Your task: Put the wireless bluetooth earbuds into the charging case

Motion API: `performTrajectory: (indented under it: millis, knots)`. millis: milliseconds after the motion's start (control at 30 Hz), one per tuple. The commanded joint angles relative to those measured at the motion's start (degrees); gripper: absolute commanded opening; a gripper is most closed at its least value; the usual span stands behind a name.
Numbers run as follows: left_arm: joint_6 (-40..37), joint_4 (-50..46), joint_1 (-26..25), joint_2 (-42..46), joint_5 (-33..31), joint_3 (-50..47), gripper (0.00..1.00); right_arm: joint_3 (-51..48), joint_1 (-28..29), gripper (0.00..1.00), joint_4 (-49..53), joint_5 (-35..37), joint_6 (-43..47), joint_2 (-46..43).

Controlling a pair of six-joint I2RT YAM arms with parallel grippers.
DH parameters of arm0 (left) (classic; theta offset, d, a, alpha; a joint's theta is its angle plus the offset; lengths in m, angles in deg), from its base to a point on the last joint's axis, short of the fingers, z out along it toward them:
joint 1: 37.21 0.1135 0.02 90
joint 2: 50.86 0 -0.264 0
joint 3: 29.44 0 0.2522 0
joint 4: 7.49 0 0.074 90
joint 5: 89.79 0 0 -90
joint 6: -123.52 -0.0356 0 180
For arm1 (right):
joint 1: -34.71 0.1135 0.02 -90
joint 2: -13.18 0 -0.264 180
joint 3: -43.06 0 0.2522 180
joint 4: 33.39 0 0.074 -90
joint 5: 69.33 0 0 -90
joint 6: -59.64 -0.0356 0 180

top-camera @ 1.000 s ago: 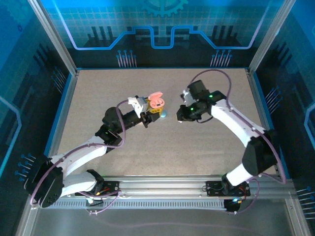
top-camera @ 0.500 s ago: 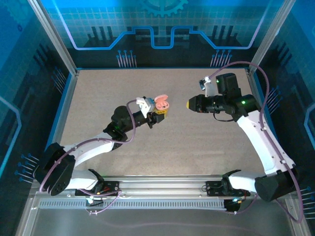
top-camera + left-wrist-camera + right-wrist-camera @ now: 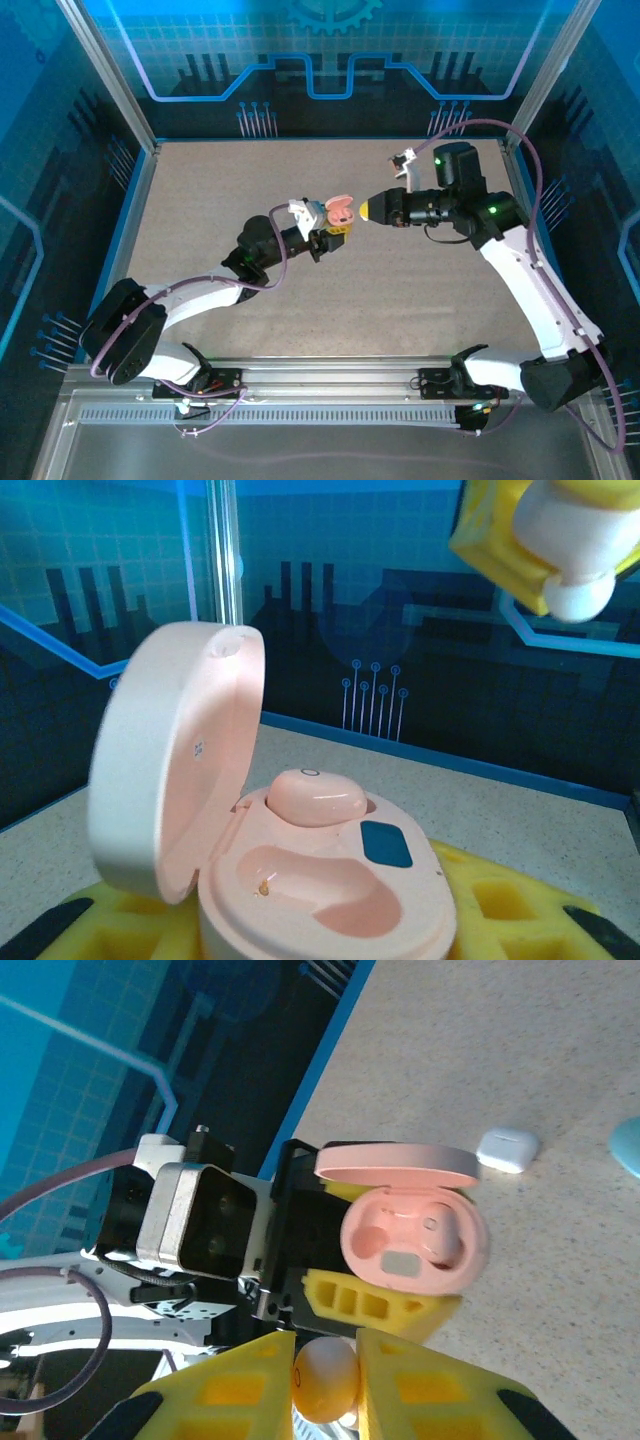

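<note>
Right gripper (image 3: 325, 1345): jaws nearly closed, pinching a pale pink earbud (image 3: 325, 1378) between its yellow pads (image 3: 235, 1390). Grip looks centred, with the bud showing past the tips.

Just ahead of those tips, and apart from them, is the open pink charging case (image 3: 415, 1240). Its lid (image 3: 395, 1162) is swung up and the wells face the tips. Left gripper (image 3: 328, 226) is closed on the case body and holds it clear of the table (image 3: 200, 200).

Progress, as judged:
- Done: one well holds a seated earbud (image 3: 315, 795).
- Open: the empty well (image 3: 310, 885) lies beside it, nearer the left wrist camera. The held bud is in hand but not inserted.
- Left: close the gap, line the bud up with the bare well, press it in, let go.

A small white case (image 3: 508, 1150) lies on the table beyond the pink one. A pale blue object (image 3: 625, 1145) is cut off at the frame edge and cannot be identified.

Room: both grippers work mid-table, with the frame posts and table edges well apart from them. The air between tips and case is free. The raised lid borders one side of the wells, so entry looks easiest from the side away from the hinge. The left gripper's yellow fingers flank the case base, close under the rim.
</note>
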Motion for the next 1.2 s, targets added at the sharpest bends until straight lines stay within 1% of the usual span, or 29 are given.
performTrajectory:
  millis: [0, 300, 567, 767, 1000, 1167]
  knots:
    - [0.9, 3.9, -0.8, -0.8, -0.3, 2.1, 0.31, 1.8, 2.5, 0.22, -2.9, -1.1, -1.4, 2.1]
    - [0.6, 4.6, -1.8, -1.4, -1.0, 2.2, 0.31, 3.9, 6.9, 0.22, -4.5, 2.1, -2.1, 6.7]
    - [0.8, 5.2, -2.0, -1.0, -1.2, 1.9, 0.31, 4.7, 7.8, 0.21, -2.5, 6.9, -1.7, 8.2]
    - [0.7, 5.2, -2.1, -0.7, -1.2, 1.7, 0.31, 5.2, 8.8, 0.21, -2.6, 7.0, -1.5, 9.1]
    - [0.9, 5.9, -2.2, -0.2, -1.6, 1.5, 0.31, 7.4, 10.2, 0.21, 2.5, 12.4, 0.8, 10.4]
    - [0.9, 6.2, -2.2, 0.1, -1.8, 1.5, 0.31, 8.1, 10.7, 0.22, 4.4, 14.8, 1.5, 10.7]
